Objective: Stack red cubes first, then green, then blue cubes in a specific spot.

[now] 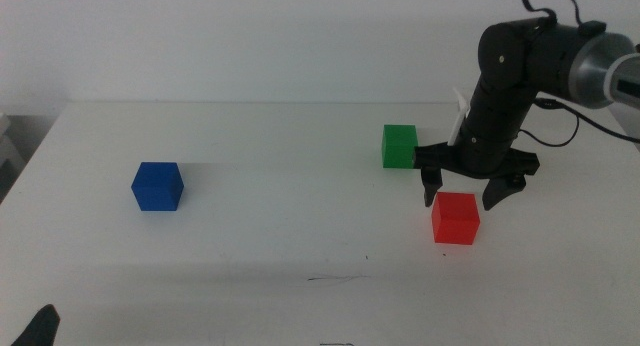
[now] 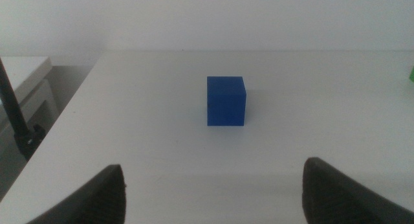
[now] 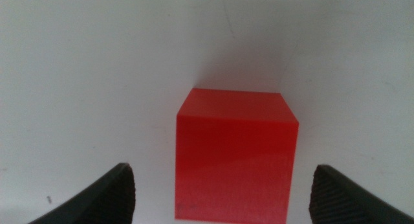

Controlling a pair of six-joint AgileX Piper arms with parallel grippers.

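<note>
Nearest, the left gripper (image 2: 210, 191) waits high with jaws spread wide, facing the matte blue cube (image 1: 157, 186). Right gripper (image 1: 468, 193) hovers wide open just above the sharp-edged red cube (image 1: 455, 219); green cube (image 1: 399, 146) sits beside it on the white table (image 1: 280, 216).

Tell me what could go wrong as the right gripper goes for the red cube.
1. The right gripper hangs open over the red cube; coming straight down, a jaw might land on the cube's top or shove it.
2. The green cube sits close beside that gripper, so a sideways correction could knock it.
3. The marked spot is some way from the red cube, so a loose grip could drop it in transit.
</note>
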